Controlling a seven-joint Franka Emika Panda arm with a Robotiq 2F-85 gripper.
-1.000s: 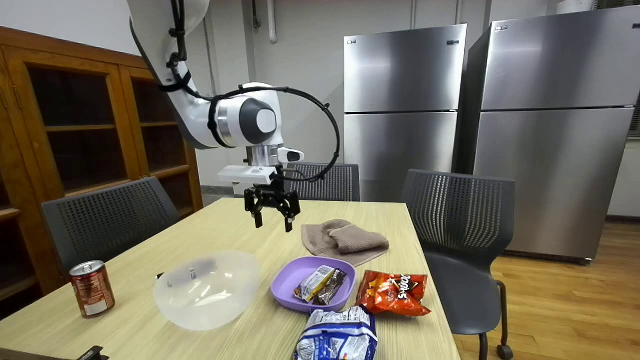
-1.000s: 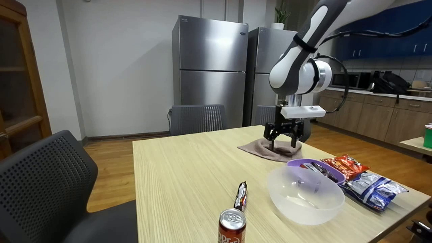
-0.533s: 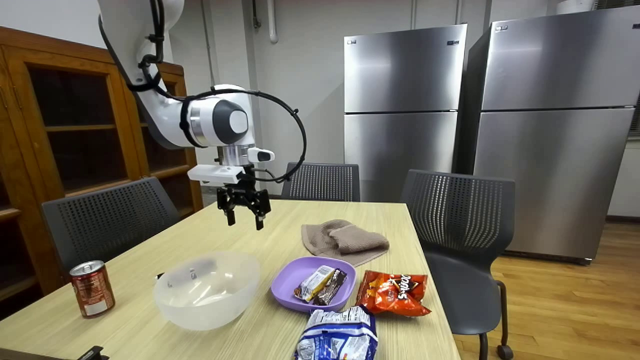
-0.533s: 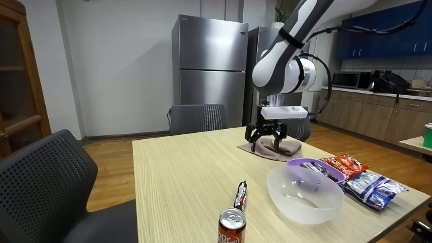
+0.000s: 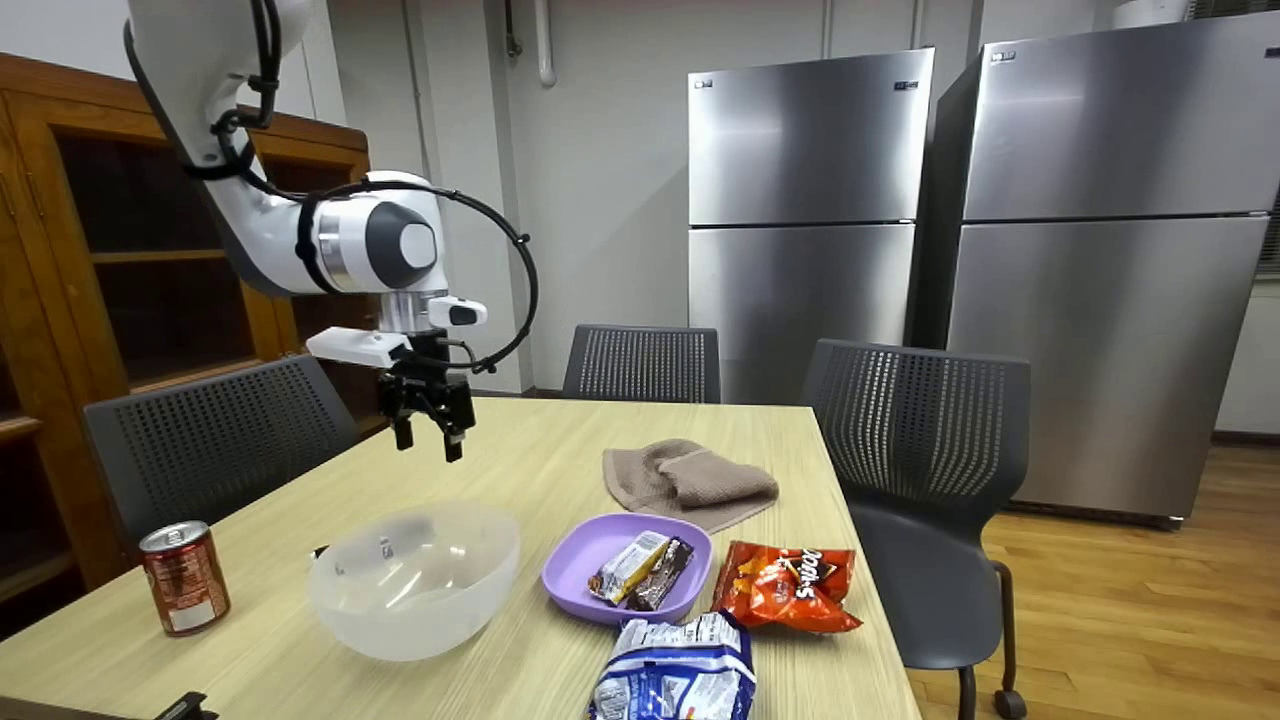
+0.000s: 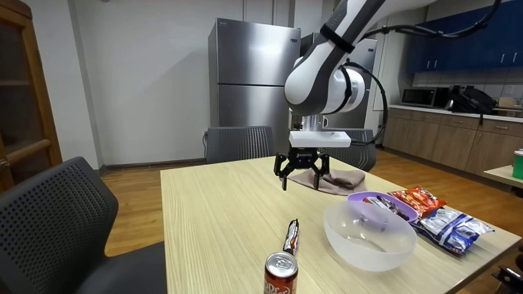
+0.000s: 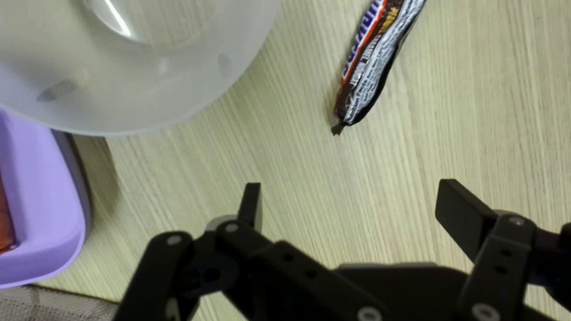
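I have my black two-finger gripper [image 6: 300, 184] hanging above the pale wood-grain table [image 6: 216, 204], its fingers [image 7: 250, 203] released and spread wide, gripping nothing. Nearest to it in my wrist view is a slim candy bar [image 7: 371, 58] in a brown, white and blue wrapper, lying on the table ahead of the fingertips and apart from them. In an exterior view I see that bar between the table's left edge and a round, frosted, translucent bowl [image 6: 369, 259], closer to the bowl. Also in an exterior view, a small red metal soda can [image 5: 187, 580] stands upright near the left edge. Toward the right edge there I have a crumpled brown cloth towel [image 5: 690, 480], a shallow purple dish [image 5: 590, 550] with two wrapped bars [image 5: 628, 567] lying in it, a shiny red chip bag [image 5: 785, 585] close to that edge, and a blue-and-white crinkled snack bag [image 5: 675, 670] just beside the dish.
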